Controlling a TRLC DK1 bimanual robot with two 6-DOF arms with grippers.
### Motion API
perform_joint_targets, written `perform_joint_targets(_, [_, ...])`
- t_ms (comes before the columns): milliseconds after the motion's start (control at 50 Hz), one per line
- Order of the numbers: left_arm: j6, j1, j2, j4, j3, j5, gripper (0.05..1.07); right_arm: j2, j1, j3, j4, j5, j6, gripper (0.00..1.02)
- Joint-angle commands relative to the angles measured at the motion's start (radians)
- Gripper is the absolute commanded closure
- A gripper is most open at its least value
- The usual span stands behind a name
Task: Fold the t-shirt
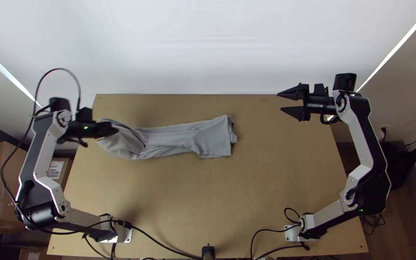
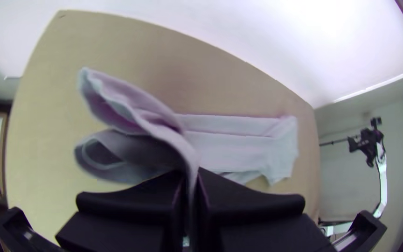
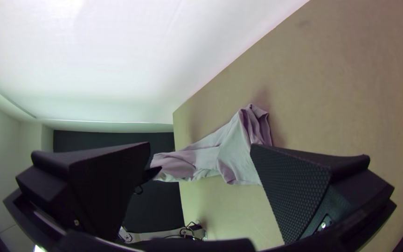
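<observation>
Tabletop (image 1: 193,202) spreads wide, shirt (image 1: 169,139) toward far edge.

top: steeply down | wrist views: nearer, probably oblique | shared: tabletop (image 1: 246,192)

Bright glare, soft shadows, darkened fisheye corners

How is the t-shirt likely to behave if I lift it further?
The t-shirt looks floppy: its raised end droops in loose folds from the left end effector. It is probably light, being thin fabric, and the long strip on the table would likely sag or unfold.
</observation>
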Motion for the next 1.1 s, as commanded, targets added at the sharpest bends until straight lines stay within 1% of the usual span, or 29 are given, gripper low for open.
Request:
perform_joint_targets(0, [-0.142, -0.161, -0.011, -0.015, 0.068, 0.009, 1.05, -0.031, 0.000, -0.024, 0.007, -0.011, -0.009, 0.04])
perform_joint_targets(160, [-0.309, -0.405, 0.097, 0.003, 0.211, -0.049, 1.05, -0.026, -0.008, -0.025, 0.008, -0.011, -0.016, 0.04])
perform_joint_targets(260, [-0.365, -0.519, 0.186, 0.006, 0.323, -0.080, 1.05, -0.028, -0.013, -0.030, 0.008, -0.009, -0.019, 0.04])
perform_joint_targets(360, [-0.405, -0.597, 0.288, 0.005, 0.438, -0.115, 1.05, -0.031, -0.016, -0.037, 0.008, -0.009, -0.024, 0.04])
perform_joint_targets(460, [-0.420, -0.657, 0.381, -0.003, 0.536, -0.154, 1.05, -0.035, -0.025, -0.040, 0.008, -0.009, -0.025, 0.04])
perform_joint_targets(620, [-0.463, -0.701, 0.512, -0.010, 0.668, -0.190, 1.05, -0.051, -0.036, -0.048, 0.008, -0.007, -0.024, 0.04])
perform_joint_targets(860, [-0.490, -0.793, 0.610, -0.017, 0.768, -0.193, 1.05, -0.058, -0.039, -0.079, 0.014, -0.003, -0.025, 0.04])
perform_joint_targets(1080, [-0.510, -0.865, 0.705, 0.005, 0.861, -0.204, 1.05, -0.074, -0.034, -0.108, 0.034, 0.016, -0.021, 0.04])
